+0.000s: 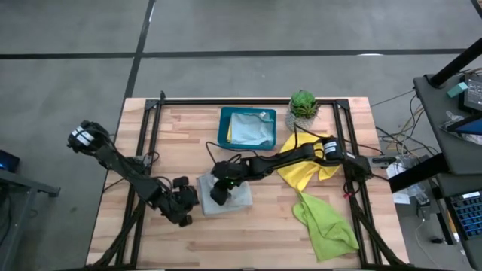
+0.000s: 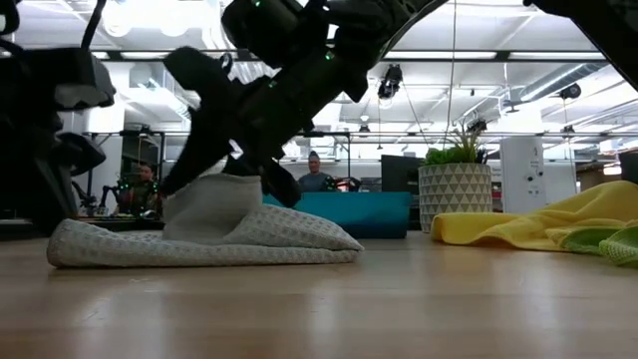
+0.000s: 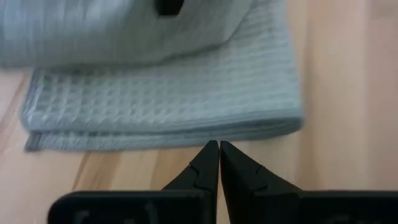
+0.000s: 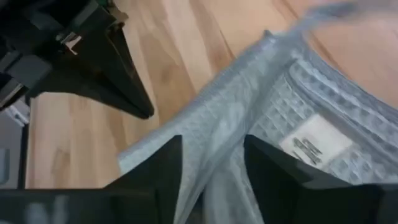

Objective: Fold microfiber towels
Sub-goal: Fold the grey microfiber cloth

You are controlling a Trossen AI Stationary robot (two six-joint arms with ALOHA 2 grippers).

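Right wrist view showed the right gripper (image 4: 211, 165) fingers apart over the pale grey towel (image 4: 292, 118), its white label (image 4: 314, 144) in view. High view placed towel lower centre; left gripper (image 3: 219, 149) closed, empty, beside it.

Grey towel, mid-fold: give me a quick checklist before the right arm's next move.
1. Right tool open: ok, fingers apart with a fold of the grey towel between them.
2. Fold fully let go: cannot tell.
3. Left tool shut, at the towel's edge, not gripping: ok.
4. Towel lying flat: not ok, a fold stands up in the low view.
5. Yellow towel and green towel unfolded, apart from the work: ok.
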